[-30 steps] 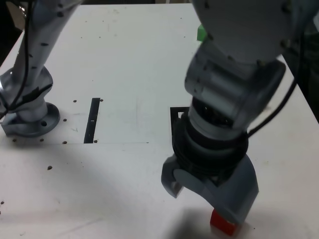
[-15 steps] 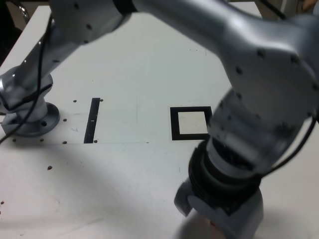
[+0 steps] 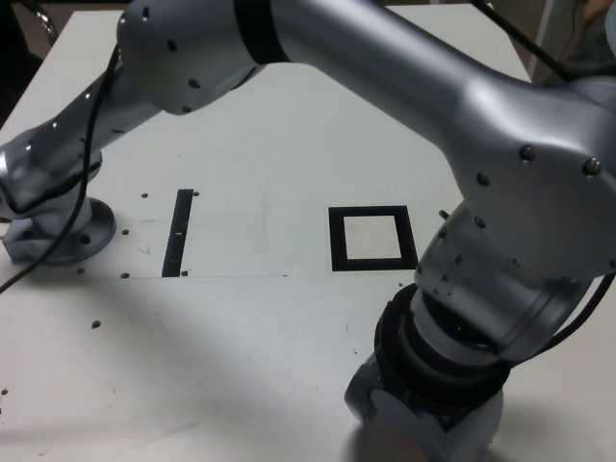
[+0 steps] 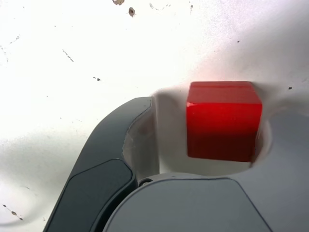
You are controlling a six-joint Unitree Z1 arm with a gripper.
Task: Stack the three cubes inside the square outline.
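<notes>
1. In the exterior view, your arm (image 3: 385,67) reaches from its base (image 3: 60,241) at the exterior view's left, across the worktop (image 3: 260,366), and bends down at the lower right.
2. That puts your jaws at the bottom edge of this view, tilted, nearer to you than the square outline (image 3: 338,241). You can see that outline's black border and white centre, with the arm's wrist (image 3: 443,356) just beside its near right corner.
3. Your black strip (image 3: 178,234) lies between the base and the outline, well apart from both.
4. Now the wrist view: you have the red cube (image 4: 223,126) on the worktop, in the space between your jaws.
5. Your jaws are parted, not clenched: a clear gap separates the dark one from the cube. The lighter one comes very close to the cube's other side; you can't tell whether they touch.
</notes>
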